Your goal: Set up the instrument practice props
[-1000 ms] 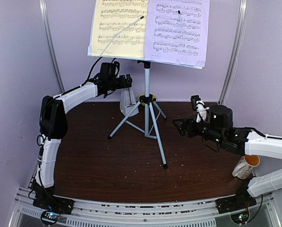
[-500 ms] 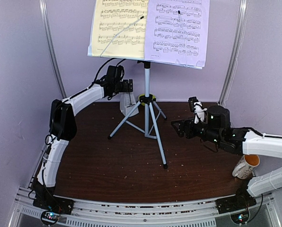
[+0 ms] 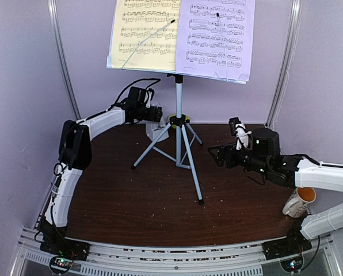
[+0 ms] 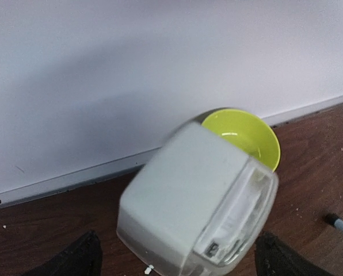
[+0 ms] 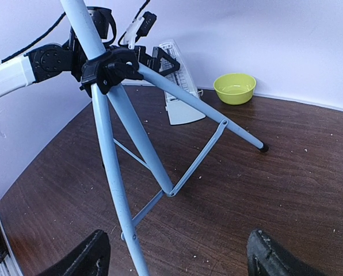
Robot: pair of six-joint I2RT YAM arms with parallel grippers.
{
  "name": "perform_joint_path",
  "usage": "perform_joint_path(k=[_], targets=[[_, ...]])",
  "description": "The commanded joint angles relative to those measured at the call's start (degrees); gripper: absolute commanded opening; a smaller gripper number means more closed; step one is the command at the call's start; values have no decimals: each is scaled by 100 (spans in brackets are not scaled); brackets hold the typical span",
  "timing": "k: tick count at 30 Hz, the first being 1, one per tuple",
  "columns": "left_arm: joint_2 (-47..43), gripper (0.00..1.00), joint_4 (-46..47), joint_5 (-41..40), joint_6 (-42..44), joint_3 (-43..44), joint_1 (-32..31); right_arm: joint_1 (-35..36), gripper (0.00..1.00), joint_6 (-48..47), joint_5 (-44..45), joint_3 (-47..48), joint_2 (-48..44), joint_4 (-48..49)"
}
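Observation:
The white music stand on its grey tripod [image 3: 178,138] stands at the back middle, holding a yellow sheet [image 3: 143,34] and a lilac sheet [image 3: 214,37]. The white metronome [image 3: 157,132] sits behind the tripod's left leg. My left gripper [image 3: 155,114] hangs just above it, open. In the left wrist view the metronome [image 4: 194,201] fills the space between the two fingertips [image 4: 73,259], apart from both. My right gripper [image 3: 216,154] is open to the right of the tripod, holding nothing. The right wrist view shows the tripod legs [image 5: 111,149] and the metronome [image 5: 180,86] beyond.
A small green bowl [image 4: 249,135] sits against the back wall to the right of the metronome, and the right wrist view shows this bowl [image 5: 235,87] too. A white mug [image 3: 300,202] with an orange inside leans at the right edge, by the right arm. One tripod foot [image 4: 335,220] is close by.
My left arm has swung in and lowered its gripper over the metronome. The right gripper has barely moved and stays open.

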Motion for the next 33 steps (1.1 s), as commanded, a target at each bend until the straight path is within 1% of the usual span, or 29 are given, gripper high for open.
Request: perform_joint_path(k=[1, 4, 8, 10, 11, 12, 15, 19, 23, 26, 30, 33], targets=[[-501, 92, 242, 846, 657, -239, 195, -26, 83, -76, 53, 140, -140, 4], [-731, 88, 349, 962, 839, -699, 284, -35, 83, -115, 30, 149, -129, 12], [-1069, 78, 878, 1444, 820, -1468, 472, -49, 83, -140, -30, 178, -96, -3], [-1143, 74, 1140, 1685, 788, -1652, 554, -61, 83, -128, -31, 167, -105, 3], [-1145, 74, 1235, 1827, 812, -1682, 564, -66, 83, -133, -32, 161, -114, 16], [-1142, 76, 1304, 1940, 868, -1686, 568, -70, 83, -134, -28, 160, -127, 7], [-1137, 84, 1560, 2268, 1024, -1655, 568, -77, 83, -139, -24, 136, -159, -18], [-1035, 93, 1660, 2191, 934, -1403, 566, -88, 83, -152, -20, 106, -176, -31], [-690, 94, 1607, 2562, 1068, -840, 570, -106, 83, -165, -43, 118, -162, -50], [-188, 94, 1433, 2812, 1262, -153, 609, -112, 83, -223, -74, 205, -203, -229], [306, 94, 1473, 3216, 1120, 465, 708, -146, 83, -343, 9, 201, -398, -450], [536, 94, 1435, 3290, 1123, 798, 732, -175, 83, -400, 65, 191, -488, -554]])
